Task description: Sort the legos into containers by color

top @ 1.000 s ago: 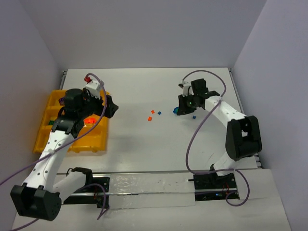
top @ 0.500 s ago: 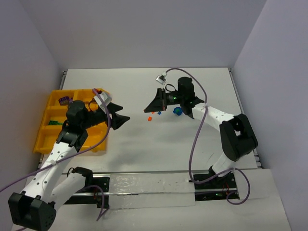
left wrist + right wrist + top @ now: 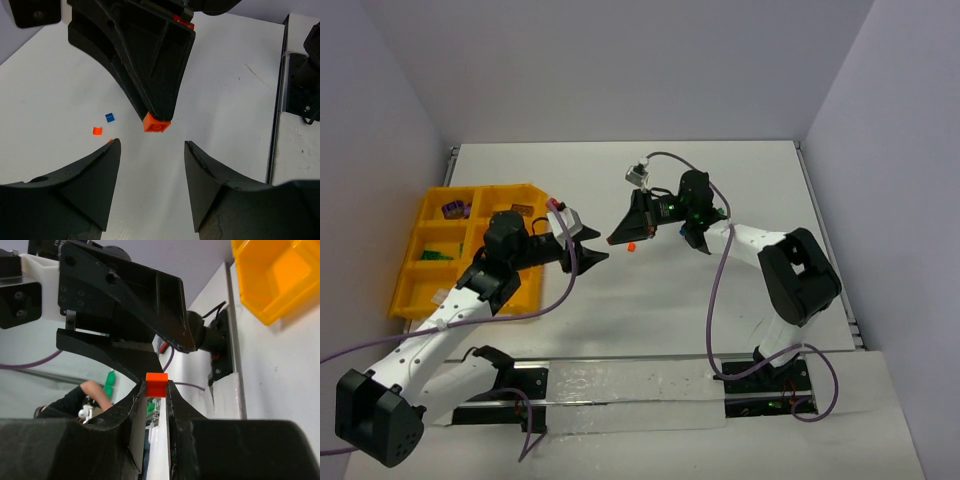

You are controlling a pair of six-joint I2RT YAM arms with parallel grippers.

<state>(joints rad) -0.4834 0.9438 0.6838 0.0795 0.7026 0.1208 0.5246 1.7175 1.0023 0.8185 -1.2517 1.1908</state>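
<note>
Both arms have swung inward since half a second ago, so their tips nearly meet at the centre of the top view. An orange-red lego [image 3: 156,383] sits pinched at the very tips of the right gripper [image 3: 613,241], whose fingers are closed tight on it. Facing it, the left gripper [image 3: 152,145] is spread wide and holds nothing. A blue bit [image 3: 109,117] and an orange bit [image 3: 97,130] lie on the table [image 3: 650,300]. The yellow tray [image 3: 412,292] sits at the left.

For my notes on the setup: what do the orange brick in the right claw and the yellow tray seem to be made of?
The orange brick looks like hard, smooth moulded plastic: it has crisp edges and one even, saturated colour. The yellow tray seems to be smooth plastic too, with a uniform colour, rounded rims and a soft sheen on its walls.
</note>
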